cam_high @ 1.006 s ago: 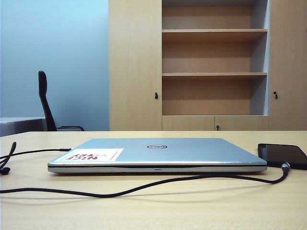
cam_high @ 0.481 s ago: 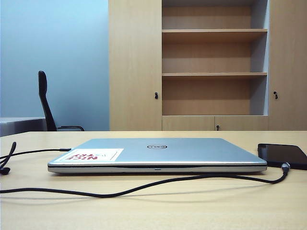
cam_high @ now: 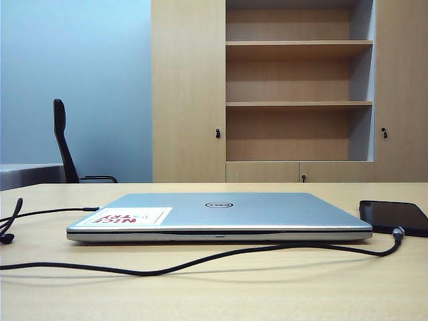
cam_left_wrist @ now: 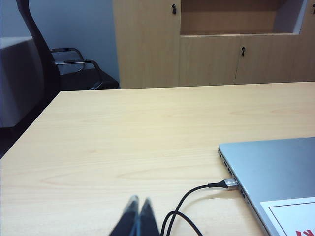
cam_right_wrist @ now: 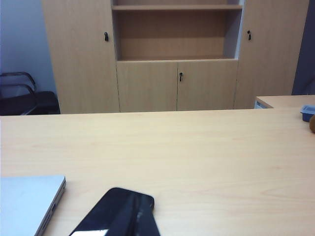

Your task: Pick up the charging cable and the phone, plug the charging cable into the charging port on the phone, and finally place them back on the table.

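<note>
Exterior: phone [cam_high: 394, 217] flat near picture's right edge, beside laptop [cam_high: 221, 215]; charging cable [cam_high: 200, 261] plug at its near end. Left wrist: left gripper [cam_left_wrist: 137, 219] closed, empty. Right wrist: right gripper [cam_right_wrist: 142, 221] closed, empty, short of phone, nearer arm.

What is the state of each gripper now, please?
Left gripper: shut, empty, above the table beside the charging cable.
Right gripper: shut, empty, short of the phone.

Laptop [cam_high: 221, 215] mid worktop [cam_high: 214, 287]; phone [cam_high: 394, 216] just ahead of right tool [cam_right_wrist: 145, 223]; cable [cam_high: 200, 259] beside left tool [cam_left_wrist: 137, 205].
</note>
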